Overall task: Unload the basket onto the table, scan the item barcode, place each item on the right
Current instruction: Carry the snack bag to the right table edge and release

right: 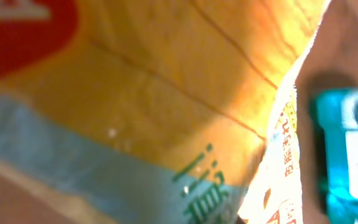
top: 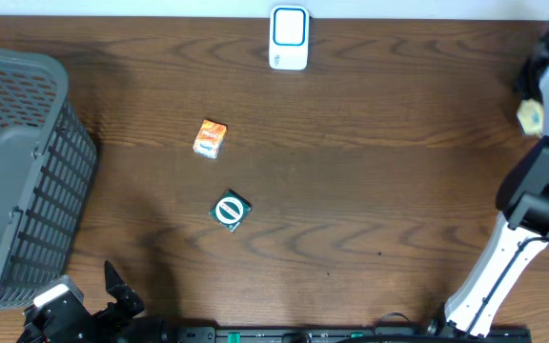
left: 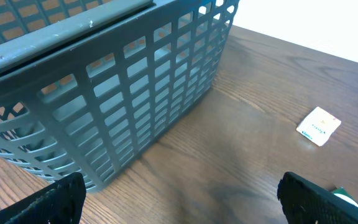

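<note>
A yellow-orange snack packet (right: 154, 93) with a red patch and a pale blue band fills the right wrist view and hides the fingers. In the overhead view a corner of it (top: 531, 116) shows at the far right edge, where my right gripper (top: 541, 107) is shut on it above the table. The white barcode scanner (top: 289, 38) stands at the back centre, well left of that gripper. My left gripper (top: 122, 291) (left: 182, 208) hovers open at the front left, with only bare wood between its black fingers (left: 48, 202).
A grey slatted basket (top: 17, 171) (left: 104, 93) takes up the left side, close to my left gripper. A small orange packet (top: 210, 138) (left: 319, 126) and a green-and-white box (top: 231, 211) lie mid-table. A teal bottle (right: 347, 155) sits below the held packet.
</note>
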Controlling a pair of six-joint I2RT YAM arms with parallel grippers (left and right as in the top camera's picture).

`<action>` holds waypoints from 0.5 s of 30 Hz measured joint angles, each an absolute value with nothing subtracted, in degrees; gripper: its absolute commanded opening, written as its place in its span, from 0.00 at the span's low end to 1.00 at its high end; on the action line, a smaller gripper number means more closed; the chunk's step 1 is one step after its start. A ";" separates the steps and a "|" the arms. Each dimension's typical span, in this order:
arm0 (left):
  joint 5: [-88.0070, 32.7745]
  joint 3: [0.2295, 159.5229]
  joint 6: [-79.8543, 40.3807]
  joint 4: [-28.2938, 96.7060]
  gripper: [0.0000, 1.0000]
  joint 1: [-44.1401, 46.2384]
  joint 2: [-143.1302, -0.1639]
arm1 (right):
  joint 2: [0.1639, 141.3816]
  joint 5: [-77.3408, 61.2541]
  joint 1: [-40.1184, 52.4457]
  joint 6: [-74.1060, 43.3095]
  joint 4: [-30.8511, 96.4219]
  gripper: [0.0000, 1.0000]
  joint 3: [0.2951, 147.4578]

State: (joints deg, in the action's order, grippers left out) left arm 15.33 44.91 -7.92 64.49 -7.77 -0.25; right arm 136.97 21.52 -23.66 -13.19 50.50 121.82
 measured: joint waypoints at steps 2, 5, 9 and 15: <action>15.31 44.91 -7.92 64.49 0.98 -7.79 -0.25 | 136.99 21.63 -25.28 -13.93 50.72 0.35 120.36; 15.31 44.91 -7.92 64.49 0.98 -7.79 -0.25 | 136.68 21.89 -27.20 -15.29 50.41 0.99 120.31; 15.33 44.91 -7.92 64.51 0.98 -7.79 -0.25 | 134.43 17.72 -27.86 -16.14 50.06 0.99 121.23; 15.31 44.91 -7.92 64.49 0.98 -7.79 -0.25 | 125.34 1.48 -24.62 -16.43 49.76 0.99 124.53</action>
State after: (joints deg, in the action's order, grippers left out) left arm 15.31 44.91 -7.92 64.49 -7.79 -0.25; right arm 125.34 1.48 -24.62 -16.43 49.76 124.53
